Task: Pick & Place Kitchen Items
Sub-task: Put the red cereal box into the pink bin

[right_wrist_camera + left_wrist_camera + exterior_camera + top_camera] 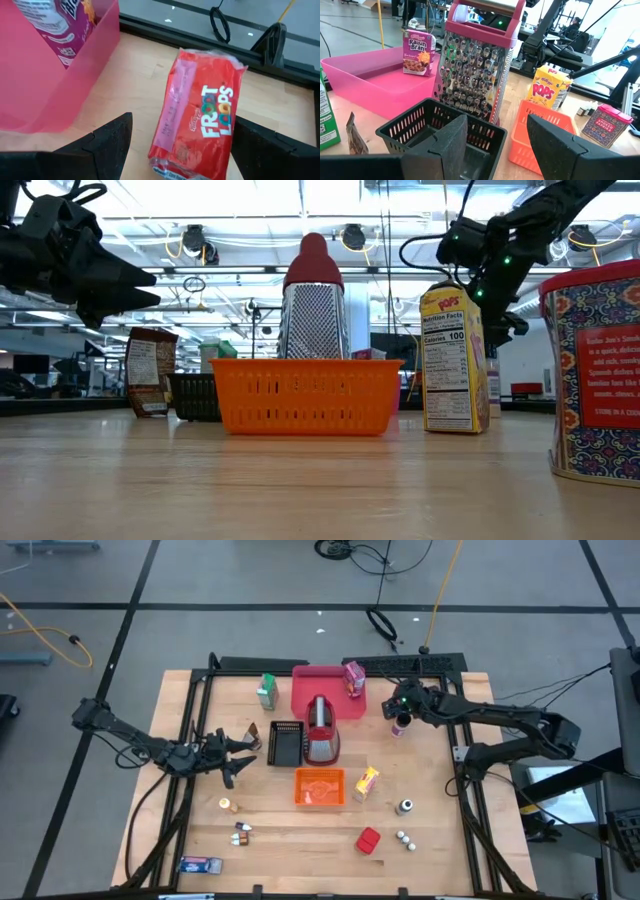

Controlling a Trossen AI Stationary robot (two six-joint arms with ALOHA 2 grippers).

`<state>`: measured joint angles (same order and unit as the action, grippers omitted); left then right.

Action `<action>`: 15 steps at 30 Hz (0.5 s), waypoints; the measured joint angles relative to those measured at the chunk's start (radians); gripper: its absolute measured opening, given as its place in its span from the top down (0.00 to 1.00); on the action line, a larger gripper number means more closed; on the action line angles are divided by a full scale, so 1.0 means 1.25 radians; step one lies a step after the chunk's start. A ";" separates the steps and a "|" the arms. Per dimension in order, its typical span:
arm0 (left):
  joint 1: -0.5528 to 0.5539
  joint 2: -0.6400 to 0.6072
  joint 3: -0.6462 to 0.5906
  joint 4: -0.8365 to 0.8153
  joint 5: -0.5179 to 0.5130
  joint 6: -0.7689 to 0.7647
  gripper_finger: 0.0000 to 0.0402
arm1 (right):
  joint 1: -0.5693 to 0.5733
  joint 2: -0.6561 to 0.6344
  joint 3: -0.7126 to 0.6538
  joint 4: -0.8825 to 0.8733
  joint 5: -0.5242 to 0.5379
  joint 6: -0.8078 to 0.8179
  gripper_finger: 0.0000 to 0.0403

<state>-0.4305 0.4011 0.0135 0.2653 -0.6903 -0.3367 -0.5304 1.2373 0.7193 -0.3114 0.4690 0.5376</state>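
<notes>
Right claw [177,145]: fingers mostly spread, straddling the red Froot Loops carton [200,122] without gripping it; carton stands on the bench [440,840] at upper right, beside the pink tray [305,690]. Left claw [232,755]: released, empty, left of the black basket [285,743].

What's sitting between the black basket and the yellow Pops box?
The red-topped metal grater stands between the black basket and the Pops box, with the orange basket nearby; the high view shows it.
</notes>
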 joint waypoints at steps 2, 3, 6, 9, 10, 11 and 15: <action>0.000 0.000 0.000 0.000 0.000 0.000 0.48 | 0.000 0.003 0.000 0.001 0.000 0.002 0.29; 0.000 0.000 0.000 0.000 0.000 0.000 0.48 | 0.000 0.003 0.000 0.000 0.001 0.006 0.31; 0.000 0.000 0.000 0.000 0.000 0.000 0.48 | 0.000 0.003 0.000 0.000 0.003 0.009 0.38; 0.000 0.000 0.000 0.000 0.000 0.000 0.48 | 0.000 0.003 0.000 0.000 0.003 0.003 0.47; 0.000 0.000 0.000 0.000 0.000 0.000 0.48 | 0.000 0.003 0.000 0.000 0.004 0.002 0.50; 0.000 0.000 0.000 0.000 0.000 0.000 0.48 | 0.000 0.003 0.000 0.000 0.004 0.002 0.53; 0.000 0.000 0.000 0.000 0.000 0.000 0.48 | 0.000 0.003 0.000 0.006 0.004 -0.014 0.63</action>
<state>-0.4305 0.4011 0.0132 0.2657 -0.6903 -0.3367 -0.5304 1.2407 0.7193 -0.3039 0.4744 0.5202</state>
